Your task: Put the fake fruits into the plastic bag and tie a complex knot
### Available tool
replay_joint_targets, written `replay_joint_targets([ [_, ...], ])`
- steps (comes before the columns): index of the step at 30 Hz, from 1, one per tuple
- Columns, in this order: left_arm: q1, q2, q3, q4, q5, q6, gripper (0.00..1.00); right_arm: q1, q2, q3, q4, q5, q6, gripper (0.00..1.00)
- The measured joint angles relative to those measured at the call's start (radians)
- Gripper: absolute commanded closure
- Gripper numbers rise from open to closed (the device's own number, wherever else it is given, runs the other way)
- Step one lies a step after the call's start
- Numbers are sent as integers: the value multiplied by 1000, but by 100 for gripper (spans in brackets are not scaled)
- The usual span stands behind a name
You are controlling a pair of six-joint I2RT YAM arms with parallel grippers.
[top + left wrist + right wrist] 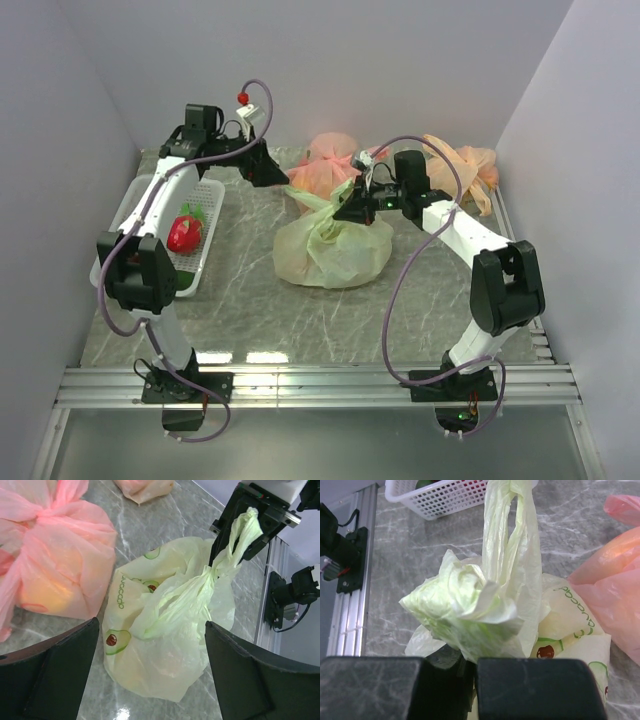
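Observation:
The pale-green plastic bag [330, 252] sits bulging on the table's middle, its handles twisted into a knot [214, 573] above it. My right gripper [352, 208] is shut on the bunched green handle end [465, 607] and holds it up; in its own view the gripper [474, 666] grips the crumpled plastic. My left gripper [268, 172] is open and empty, above the table behind the bag; in its wrist view the gripper [151, 625] has the bag [165, 650] between its wide-apart fingers, without touching. A red strawberry-like fruit [184, 234] and a dark green piece [194, 211] lie in the basket. Other fruits are hidden.
A white mesh basket [208, 262] stands at the left. A pink knotted bag [325, 165] lies just behind the green bag, close to my left gripper. An orange-tan knotted bag [465, 165] lies at the back right. Walls enclose the table on three sides.

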Motion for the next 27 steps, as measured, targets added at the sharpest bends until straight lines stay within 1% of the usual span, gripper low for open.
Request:
replay_joint_targets([
  [1,-5,6,-5,8,-1,-1,8,0,-2,0,-6,-2,-13,100],
  [5,-28,48,-9,5,0,-2,13,0,-7,1,-23,-5,-52,100],
  [8,-37,97,-2,-10,-3,0,14,0,-11,1,-25,-6,-72,100],
  [13,-40,127,-26,-13,-8,-27,27,0,-17,1,-26,-6,-88,100],
  [14,-40,127,-29,-13,-4,-34,35,0,-17,1,-26,-6,-90,100],
  [16,-40,127,-34,-9,8,-45,44,0,-18,1,-26,-5,-93,100],
  [19,-35,125,-61,33,37,-89,64,0,-18,1,-26,-5,-96,100],
  [20,-34,122,-77,55,48,-111,78,0,-18,1,-26,-5,-96,100],
  [21,-33,118,-96,77,58,-134,88,0,-18,1,-27,-5,-96,100],
  [22,-31,114,-117,103,69,-156,94,0,-18,1,-27,-4,-96,100],
  [23,-29,109,-132,127,79,-173,96,0,-18,1,-27,-4,-96,100],
  [25,-27,97,-164,182,89,-213,95,0,-18,1,-28,-4,-96,100],
  [27,-27,85,-175,217,94,-239,85,0,-18,1,-31,-4,-96,100],
])
